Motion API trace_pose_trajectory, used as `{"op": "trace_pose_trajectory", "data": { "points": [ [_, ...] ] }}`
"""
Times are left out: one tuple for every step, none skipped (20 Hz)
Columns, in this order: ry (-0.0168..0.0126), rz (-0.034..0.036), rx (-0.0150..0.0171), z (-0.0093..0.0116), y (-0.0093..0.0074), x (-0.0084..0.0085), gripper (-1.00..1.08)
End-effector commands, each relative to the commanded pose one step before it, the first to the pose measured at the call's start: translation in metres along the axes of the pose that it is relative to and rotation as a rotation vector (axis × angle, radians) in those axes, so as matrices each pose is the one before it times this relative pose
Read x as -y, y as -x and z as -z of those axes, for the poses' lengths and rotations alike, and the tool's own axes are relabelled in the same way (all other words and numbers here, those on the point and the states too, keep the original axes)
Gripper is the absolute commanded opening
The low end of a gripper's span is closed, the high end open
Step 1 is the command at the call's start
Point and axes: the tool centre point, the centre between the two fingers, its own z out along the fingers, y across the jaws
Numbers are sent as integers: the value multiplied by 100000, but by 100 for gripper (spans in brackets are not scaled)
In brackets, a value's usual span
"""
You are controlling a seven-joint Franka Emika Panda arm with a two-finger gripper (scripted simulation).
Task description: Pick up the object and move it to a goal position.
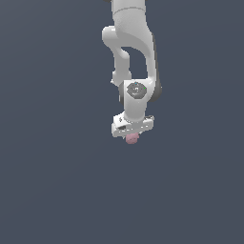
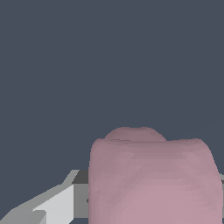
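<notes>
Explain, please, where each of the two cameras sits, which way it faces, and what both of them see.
Exterior view: sits off the arm, exact place unknown; faces the white arm head on against a plain dark background, gripper lowest, pink object just under it.
Wrist view: sits on the wrist, looking along the gripper; the pink object fills the near field, a grey-white finger beside it.
Shared: the pink object and the gripper.

Small pink rounded lumpy blob (image 1: 132, 138), matte, far smaller than white robot gripper (image 1: 132, 135). Tucked directly under gripper's underside, only lower part poking out. In wrist view, fills frame near grey finger (image 2: 57, 205): broad barrel-like body, smaller dome bump on top.
</notes>
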Motion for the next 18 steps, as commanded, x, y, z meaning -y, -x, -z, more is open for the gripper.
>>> {"op": "trace_pose_trajectory", "data": {
  "points": [
    [17, -7, -87, 1202, -665, -303, -100],
    [0, 0, 0, 561, -314, -142, -100],
    [-60, 28, 18, 589, -343, -141, -100],
    [0, 0, 0, 646, -363, -163, -100],
    [0, 0, 0, 682, -385, -173, -100],
    [0, 0, 0, 715, -405, -181, -100],
    [0, 0, 0, 743, -423, -189, -100],
    [0, 0, 0, 768, -439, -195, -100],
    [0, 0, 0, 789, -454, -201, -100],
    [0, 0, 0, 807, -467, -207, -100],
    [0, 0, 0, 823, -479, -211, -100],
    [0, 0, 0, 835, -490, -215, -100],
    [0, 0, 0, 844, -499, -219, -100],
    [-45, 28, 44, 796, -504, -205, -100],
    [0, 0, 0, 796, -478, -208, -100],
    [0, 0, 0, 765, -463, -201, -100],
    [0, 0, 0, 736, -449, -194, -100],
    [0, 0, 0, 709, -437, -188, -100]
  ]
}}
